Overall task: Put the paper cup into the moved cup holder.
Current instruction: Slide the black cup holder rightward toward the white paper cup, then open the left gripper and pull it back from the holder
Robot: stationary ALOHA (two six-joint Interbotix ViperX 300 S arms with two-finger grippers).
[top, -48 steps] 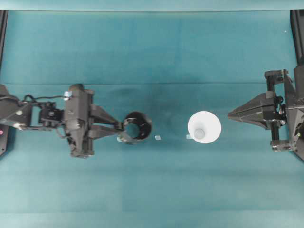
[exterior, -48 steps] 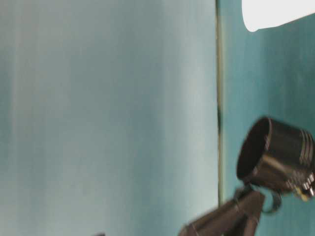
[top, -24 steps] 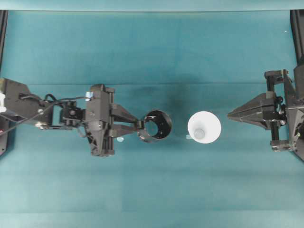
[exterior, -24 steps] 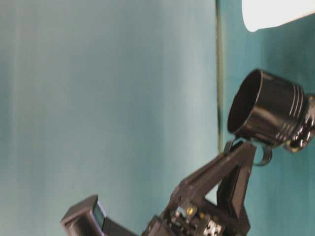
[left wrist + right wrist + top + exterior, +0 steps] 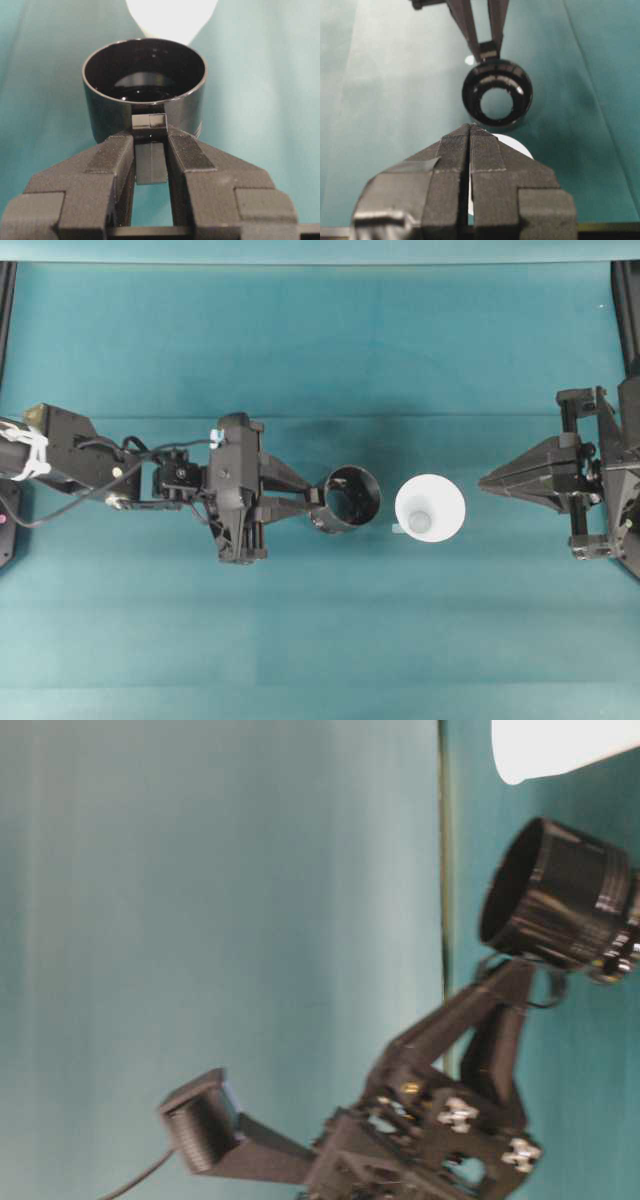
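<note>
The teal table (image 5: 320, 350) is filling the overhead view, which is showing both arms at once. The left arm (image 5: 80, 455) is reaching in from the left edge, and the right arm (image 5: 610, 480) is sitting at the right edge. The left gripper (image 5: 312, 507) is clamping the small handle of the black cup holder (image 5: 352, 499); the left wrist view is showing this grip closely, with both fingers (image 5: 112, 155) pinching the handle (image 5: 150, 122) between them. The right gripper (image 5: 485, 481) is closed on nothing, its tip pointing toward the paper cup (image 5: 430, 507) and standing apart from it; the right wrist view is showing its fingers (image 5: 452, 150) pressed together.

The cup holder is being held tilted near the middle of the table, mouth leaning to one side, its long axis off vertical and its handle pointing left toward the left gripper. The right wrist view is revealing teal cloth through the holder's open bottom. The paper cup is standing upright just to the right of the holder, wide rim up, apart from it. The rotated table-level view is catching only the cup's white edge (image 5: 560, 745).
</note>
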